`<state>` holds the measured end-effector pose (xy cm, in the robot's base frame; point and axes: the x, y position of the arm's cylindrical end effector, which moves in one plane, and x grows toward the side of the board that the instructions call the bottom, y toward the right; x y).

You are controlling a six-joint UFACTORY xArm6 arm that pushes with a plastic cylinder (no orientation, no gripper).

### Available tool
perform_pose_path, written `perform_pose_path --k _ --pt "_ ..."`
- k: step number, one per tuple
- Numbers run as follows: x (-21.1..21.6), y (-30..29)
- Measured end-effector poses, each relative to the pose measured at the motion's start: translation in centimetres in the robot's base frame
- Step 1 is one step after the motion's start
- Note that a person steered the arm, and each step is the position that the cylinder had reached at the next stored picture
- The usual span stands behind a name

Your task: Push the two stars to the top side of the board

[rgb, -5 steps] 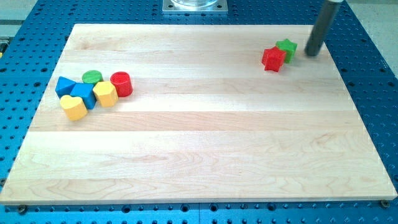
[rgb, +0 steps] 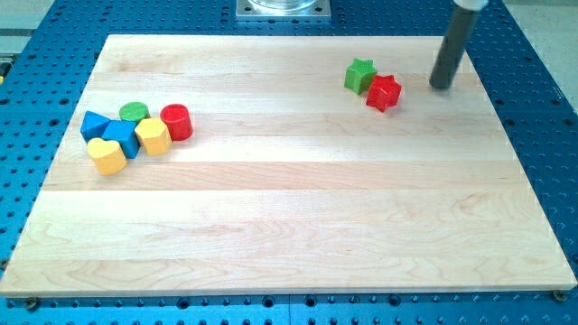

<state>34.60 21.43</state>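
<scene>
While my tip (rgb: 441, 87) stood right of them, gripperless and grasping nothing, the green star (rgb: 360, 75) touched the red star (rgb: 383, 92) far right on the board (rgb: 289, 226).

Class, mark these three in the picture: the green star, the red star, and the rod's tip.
green star (rgb: 360, 75), camera view, on its top face.
red star (rgb: 384, 92), camera view, on its top face.
my tip (rgb: 441, 86), camera view, at the rod's very lower end.
</scene>
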Motion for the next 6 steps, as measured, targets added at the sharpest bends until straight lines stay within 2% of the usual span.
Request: perform_pose_path --k 1,2,4,5,6 --pt "3.7 -6.4" --pt "1.2 -8.2" --pt "2.7 -7.2" --pt "-1.3 -6.4" --pt "-5.6 -11.2"
